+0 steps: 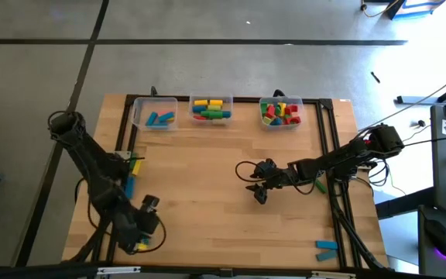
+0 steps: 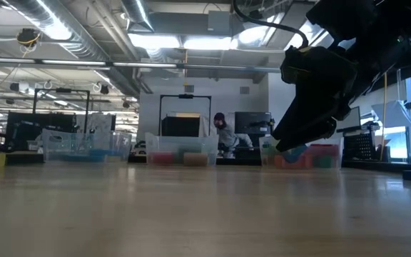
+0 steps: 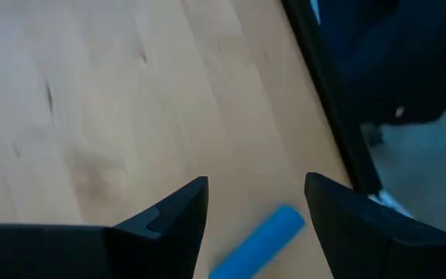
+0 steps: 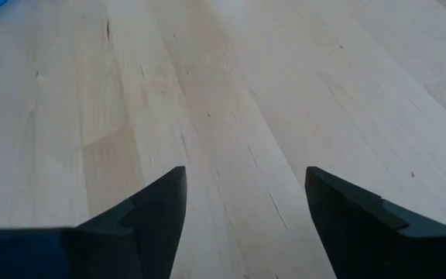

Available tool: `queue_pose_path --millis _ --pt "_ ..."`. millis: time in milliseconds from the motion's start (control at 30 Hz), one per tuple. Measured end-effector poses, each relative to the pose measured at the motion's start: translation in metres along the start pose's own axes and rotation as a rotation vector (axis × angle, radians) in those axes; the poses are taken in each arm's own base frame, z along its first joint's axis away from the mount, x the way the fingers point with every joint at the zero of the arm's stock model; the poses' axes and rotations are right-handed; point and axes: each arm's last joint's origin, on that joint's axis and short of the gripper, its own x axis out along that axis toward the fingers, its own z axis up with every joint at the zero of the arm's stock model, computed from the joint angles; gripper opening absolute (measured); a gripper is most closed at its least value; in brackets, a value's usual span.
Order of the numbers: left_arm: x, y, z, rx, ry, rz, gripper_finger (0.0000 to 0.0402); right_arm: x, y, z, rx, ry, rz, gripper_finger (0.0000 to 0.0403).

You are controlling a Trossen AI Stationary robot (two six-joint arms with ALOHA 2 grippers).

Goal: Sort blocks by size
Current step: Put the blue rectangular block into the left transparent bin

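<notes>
Over the pale wooden slatted tabletop (image 1: 207, 186), my two dark arms work toward three clear plastic bins (image 1: 211, 109) along the far edge, already holding sorted coloured toy blocks (image 1: 280, 112): blue ones in the left bin, mixed long bars in the middle, short red, yellow and green pieces in the right. My left arm is folded low at the near left corner, wrist tipped down at the table; my right arm reaches in from the right edge, wrist hanging over bare wood mid-table. My left gripper (image 3: 255, 203) stands wide and empty, and the small blue cylinder block (image 3: 258, 242) lies well below its fingers, long axis slanted across the gap, near the table's black edge rail. My right gripper (image 4: 245, 198), somewhat wider, holds nothing. My left is clearly nearer; I judge a straight descent with a slight wrist turn comes next.
</notes>
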Motion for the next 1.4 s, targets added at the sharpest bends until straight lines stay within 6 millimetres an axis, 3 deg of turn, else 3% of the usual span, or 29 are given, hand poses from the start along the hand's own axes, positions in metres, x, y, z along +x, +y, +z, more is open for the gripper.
queue_pose_path --millis 367,600,767,933,1267,1400 --pt "0.04 -0.036 -0.032 0.22 0.245 -0.022 0.0211 0.0 -0.001 0.001 -0.03 -0.025 -0.037 0.0257" --pt "0.075 -0.038 -0.042 0.393 0.348 0.044 0.0211 0.0 -0.001 0.001 -0.03 -0.025 -0.036 0.0257" --pt "0.09 -0.034 -0.044 0.472 0.398 0.062 0.0208 0.0 -0.001 0.001 -0.024 -0.025 -0.036 0.0257" --pt "0.097 -0.029 -0.042 0.493 0.422 0.059 0.017 0.0 -0.001 0.001 -0.023 -0.025 -0.036 0.0257" --pt "0.101 -0.018 -0.033 0.477 0.423 0.064 0.0052 0.0 -0.001 0.001 -0.026 -0.025 -0.037 0.0257" --pt "0.101 -0.013 -0.029 0.464 0.407 0.075 0.0049 0.0 -0.001 0.001 -0.027 -0.03 -0.043 0.0257"
